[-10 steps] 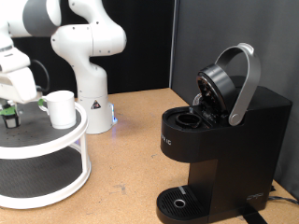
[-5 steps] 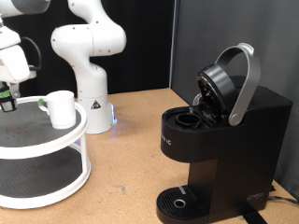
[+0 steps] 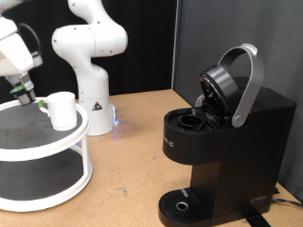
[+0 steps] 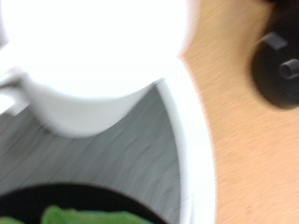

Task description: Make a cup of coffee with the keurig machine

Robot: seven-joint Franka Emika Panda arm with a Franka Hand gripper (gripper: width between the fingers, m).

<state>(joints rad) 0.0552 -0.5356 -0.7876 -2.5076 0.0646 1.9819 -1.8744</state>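
The white cup [image 3: 62, 110] stands on the top tier of a round white stand [image 3: 57, 142] at the exterior view's left. It fills much of the wrist view [image 4: 93, 65]. My gripper [image 3: 23, 93] hangs just above the stand, to the left of the cup. It is shut on a small dark green-topped pod [image 3: 26, 94], whose green top shows at the wrist view's edge [image 4: 79, 217]. The black keurig machine [image 3: 227, 142] stands at the exterior view's right with its grey-handled lid [image 3: 241, 80] raised and its pod chamber [image 3: 189, 121] open.
A second arm's white base [image 3: 90, 95] stands behind the stand. Bare wooden table lies between the stand and the machine. A dark round object [image 4: 280, 65] sits on the wood in the wrist view.
My gripper has lifted off the stand's top with the pod, moved up and slightly right towards the cup, and tilted. The cup and machine have not moved.
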